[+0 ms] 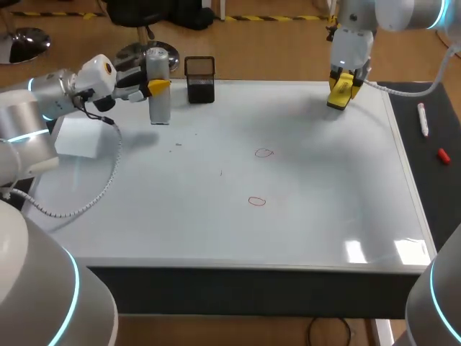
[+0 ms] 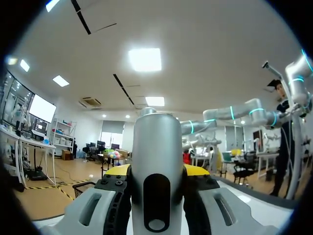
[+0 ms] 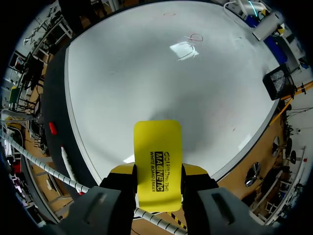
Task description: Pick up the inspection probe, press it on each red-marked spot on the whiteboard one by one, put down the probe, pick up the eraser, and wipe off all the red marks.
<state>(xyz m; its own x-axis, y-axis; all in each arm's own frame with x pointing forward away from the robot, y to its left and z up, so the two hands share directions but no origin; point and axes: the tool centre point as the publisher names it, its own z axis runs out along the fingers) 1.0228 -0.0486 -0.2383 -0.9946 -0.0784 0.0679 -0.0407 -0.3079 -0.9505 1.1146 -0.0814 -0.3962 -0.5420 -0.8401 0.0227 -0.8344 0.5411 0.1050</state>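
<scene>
The inspection probe (image 1: 159,97), a grey upright cylinder, is held up in the air over the whiteboard's (image 1: 302,231) back left. My left gripper (image 1: 160,85) is shut on its upper part from the side. In the left wrist view the probe (image 2: 156,161) fills the gap between the yellow tips of the left gripper (image 2: 156,172). My right gripper (image 1: 344,85) is at the back right, shut on the yellow eraser (image 1: 339,94), which hangs down close over the board. The right wrist view shows the eraser (image 3: 157,161) clamped in the right gripper (image 3: 158,172). Two red marks (image 1: 264,152) (image 1: 257,201) lie mid-board, the same red marks (image 3: 196,37) (image 3: 168,13) far ahead of the eraser.
A black mesh holder (image 1: 200,79) stands just right of the probe at the back edge. A white box (image 1: 78,137) sits at the left edge under my left arm. A marker (image 1: 423,119) and a red cap (image 1: 443,155) lie on the dark strip right of the board.
</scene>
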